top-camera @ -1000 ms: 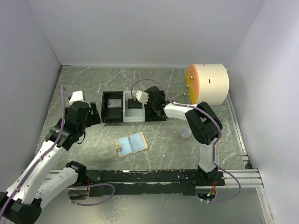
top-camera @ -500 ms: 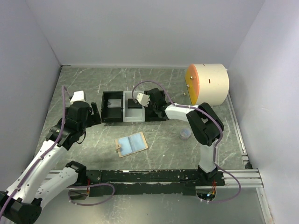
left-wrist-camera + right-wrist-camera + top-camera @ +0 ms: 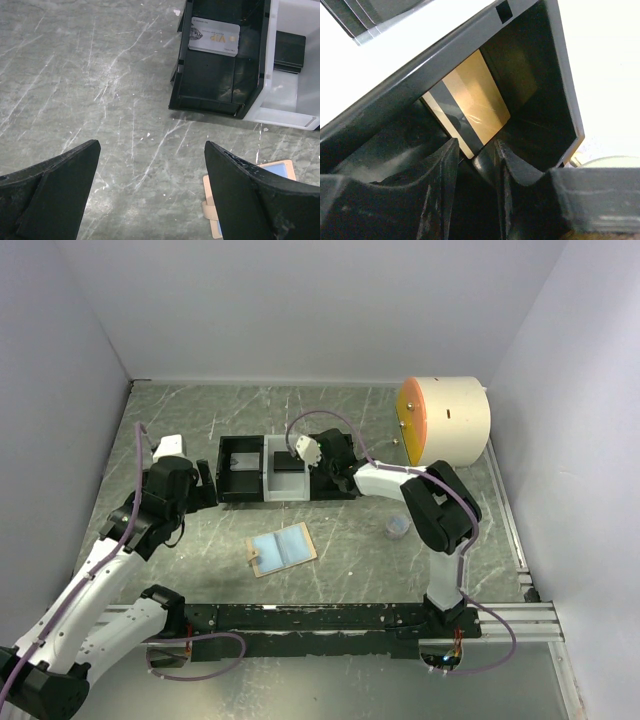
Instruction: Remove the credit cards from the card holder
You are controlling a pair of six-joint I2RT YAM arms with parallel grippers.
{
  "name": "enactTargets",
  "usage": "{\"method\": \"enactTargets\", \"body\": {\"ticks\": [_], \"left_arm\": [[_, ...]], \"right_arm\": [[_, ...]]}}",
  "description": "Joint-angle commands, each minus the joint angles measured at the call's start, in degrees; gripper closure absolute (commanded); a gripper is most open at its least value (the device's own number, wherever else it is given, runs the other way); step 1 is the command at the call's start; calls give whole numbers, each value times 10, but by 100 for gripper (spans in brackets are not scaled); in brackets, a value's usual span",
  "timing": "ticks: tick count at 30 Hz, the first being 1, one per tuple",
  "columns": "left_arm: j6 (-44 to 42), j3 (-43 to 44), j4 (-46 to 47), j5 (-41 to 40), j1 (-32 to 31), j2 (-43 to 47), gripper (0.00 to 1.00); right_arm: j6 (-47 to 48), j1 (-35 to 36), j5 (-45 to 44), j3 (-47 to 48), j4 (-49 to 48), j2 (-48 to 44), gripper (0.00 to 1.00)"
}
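**Open flat, blue side up**

On the grey table, near its front and clear of both grippers: card holder, spread open.

Behind it, in the three-compartment tray: silver-grey card on the left, black cards in the white middle, gold card on the right.

Reaching into that right compartment: right gripper, jaws narrowly parted at the gold card's corner. Touching it or not, hard to tell.

Hovering left of the tray: left gripper, jaws spread wide, gripping nothing.

Farther right: cream drum.

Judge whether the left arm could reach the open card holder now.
Probably yes: the left hand hovers open near the tray, and the card holder lies uncovered on the table close by.
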State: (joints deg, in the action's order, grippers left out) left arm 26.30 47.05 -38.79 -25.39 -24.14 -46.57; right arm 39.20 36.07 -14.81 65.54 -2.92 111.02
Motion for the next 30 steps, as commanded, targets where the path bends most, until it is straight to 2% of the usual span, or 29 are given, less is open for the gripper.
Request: {"method": "enactTargets", "body": {"ticks": [1, 4, 7, 15, 18, 24, 30], "left_arm": [[-10, -5, 15, 10, 3, -2, 3], [-9, -5, 14, 9, 3, -3, 3], [-8, -3, 13, 9, 3, -2, 3], [0, -1, 6, -5, 3, 5, 3], [2, 0, 4, -12, 3, 9, 1], [5, 0, 2, -12, 3, 18, 1], [6, 0, 1, -10, 4, 16, 1]], "right_arm": [[-25, -1, -14, 10, -2, -23, 64], [-54, -2, -4, 12, -7, -41, 64], [-127, -2, 22, 13, -8, -75, 64], [-451, -2, 64, -7, 46, -147, 64], [-524, -2, 65, -13, 69, -154, 65], [-584, -2, 81, 10, 120, -121, 74], [-624, -3, 60, 37, 151, -86, 75]]}}
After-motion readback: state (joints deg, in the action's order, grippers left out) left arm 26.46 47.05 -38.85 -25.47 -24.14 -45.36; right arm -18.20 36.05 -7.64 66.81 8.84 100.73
